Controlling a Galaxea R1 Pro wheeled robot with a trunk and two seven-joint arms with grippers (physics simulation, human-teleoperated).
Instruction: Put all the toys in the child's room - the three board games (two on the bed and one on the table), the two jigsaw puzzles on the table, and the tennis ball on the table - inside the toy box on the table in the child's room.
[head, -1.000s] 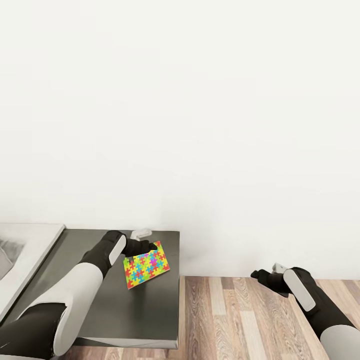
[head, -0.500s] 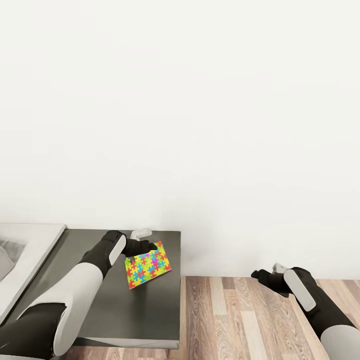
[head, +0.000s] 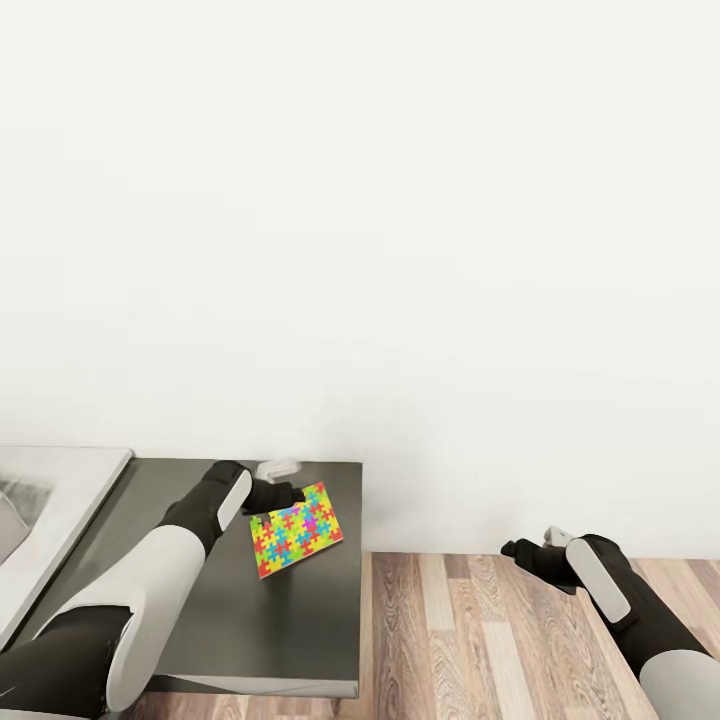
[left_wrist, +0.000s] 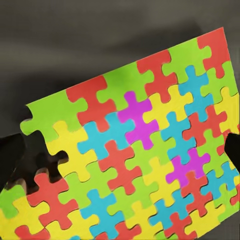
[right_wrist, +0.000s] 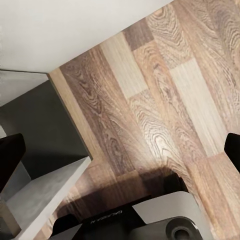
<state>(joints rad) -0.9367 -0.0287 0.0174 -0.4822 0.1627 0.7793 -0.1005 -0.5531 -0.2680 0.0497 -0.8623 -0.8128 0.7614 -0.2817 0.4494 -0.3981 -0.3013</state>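
1. The left end effector (head: 283, 492) was open over a jigsaw (head: 296, 529), which lay on a dark table (head: 230, 620). In the left wrist view the jigsaw (left_wrist: 135, 155) spread across the frame with the dark top behind it.
2. The right end effector (head: 530, 553) hovered at 4 o'clock over the plank floor (head: 470, 640), holding nothing; its dark fingertips (right_wrist: 10, 157) stood well apart in the right wrist view.
3. A pale surface (head: 50, 490), possibly the desk, lay at 9 o'clock, just beside the dark table. The toy box could not be made out.
4. Risk, as a judgement: the grip sat on a single corner, so a quick swing toward 9 o'clock might twist or drop the thin board. It could also clip the table's edge if carried low.
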